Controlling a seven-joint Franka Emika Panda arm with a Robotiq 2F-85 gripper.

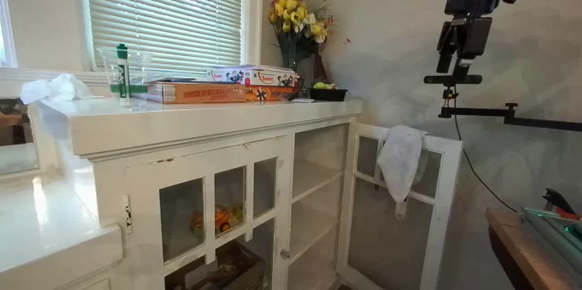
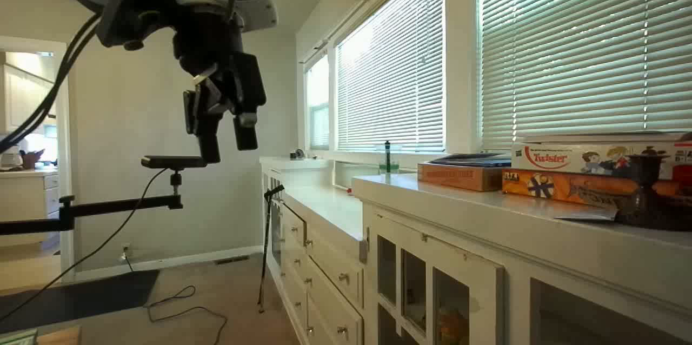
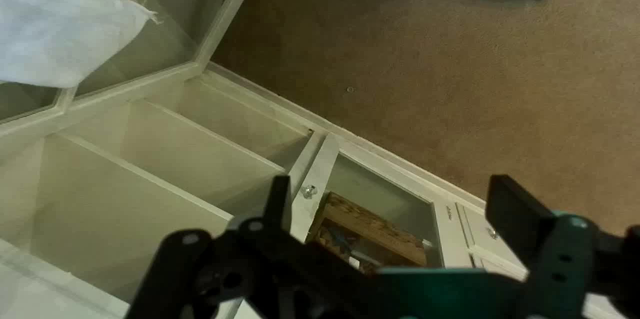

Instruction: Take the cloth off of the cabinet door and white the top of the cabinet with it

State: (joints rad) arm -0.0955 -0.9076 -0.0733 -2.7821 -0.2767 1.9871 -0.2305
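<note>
In an exterior view I have a white bundle [image 1: 63,87] on the left end of the cabinet [image 1: 218,119], then a clear cup [image 1: 140,69] with a green marker [image 1: 122,69] upright (inside or in front, can't tell), case-file box [image 1: 200,93], Twister box [image 1: 271,78] on an orange box [image 1: 273,94], flowers [image 1: 295,15] behind, black tray [image 1: 328,95] near the right end. That lot crowds the top. Next, the cabinet door [image 1: 444,190], swung open, cloth [image 1: 400,158] draped over its upper edge. My claw [image 3: 392,194] shows up and right of it, jaws spread wide. Black mount arm [image 1: 479,112] sits below the claw in both exterior views; clearance unclear.
</note>
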